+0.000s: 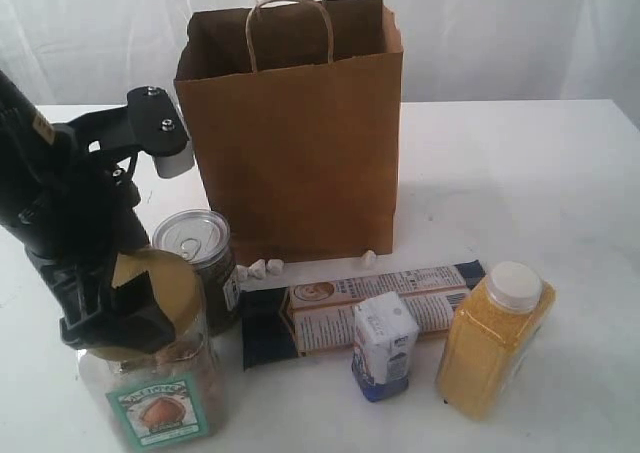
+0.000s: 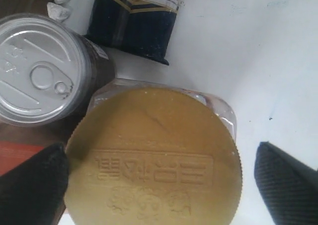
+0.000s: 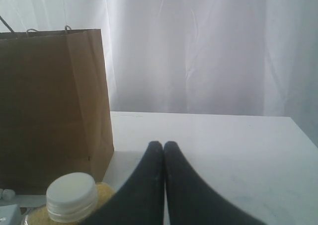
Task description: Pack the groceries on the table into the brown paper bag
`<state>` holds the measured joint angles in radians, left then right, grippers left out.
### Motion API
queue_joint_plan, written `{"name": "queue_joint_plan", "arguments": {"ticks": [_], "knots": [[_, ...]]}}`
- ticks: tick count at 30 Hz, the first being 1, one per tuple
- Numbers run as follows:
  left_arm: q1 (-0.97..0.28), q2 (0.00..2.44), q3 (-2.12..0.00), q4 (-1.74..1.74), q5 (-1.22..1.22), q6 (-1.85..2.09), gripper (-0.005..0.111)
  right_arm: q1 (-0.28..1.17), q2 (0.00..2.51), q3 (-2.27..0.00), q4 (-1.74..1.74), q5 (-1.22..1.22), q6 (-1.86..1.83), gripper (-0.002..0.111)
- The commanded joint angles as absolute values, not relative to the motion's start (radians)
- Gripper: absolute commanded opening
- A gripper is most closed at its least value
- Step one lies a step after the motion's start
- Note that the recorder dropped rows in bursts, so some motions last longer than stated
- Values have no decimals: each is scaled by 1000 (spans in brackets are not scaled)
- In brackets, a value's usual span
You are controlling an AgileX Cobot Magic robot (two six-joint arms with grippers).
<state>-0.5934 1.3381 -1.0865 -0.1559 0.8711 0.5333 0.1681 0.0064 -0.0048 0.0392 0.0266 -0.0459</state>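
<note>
The brown paper bag [image 1: 300, 143] stands upright and open at the back of the table [image 1: 540, 183]. In front lie the groceries: a clear jar with a tan lid [image 1: 165, 398], a dark pull-tab can [image 1: 195, 243], a long navy packet [image 1: 360, 308], a small white-blue carton [image 1: 385, 345] and a yellow-grain bottle [image 1: 495, 338]. My left gripper [image 2: 159, 185] hangs open over the jar lid [image 2: 154, 160]. One finger [image 2: 32, 185] is at the lid's rim and the other [image 2: 288, 180] stands apart from it. My right gripper [image 3: 163, 145] is shut and empty above the table, beside the bottle [image 3: 72, 195].
Small white crumbs [image 1: 258, 268] lie at the bag's foot, between the can and the packet. An orange-red patch [image 2: 15, 155] shows beside the can [image 2: 42, 71] in the left wrist view. A white curtain hangs behind the table.
</note>
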Motion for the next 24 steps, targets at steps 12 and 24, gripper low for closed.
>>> {"name": "queue_joint_plan", "arguments": {"ticks": [12,24], "knots": [[-595,1266,-1072,-93,937,526,106,159,0,0,33,21,-47,0],[-595,1323,-1102,-102,1024,508,105,159,0,0,33,21,-47,0]]}}
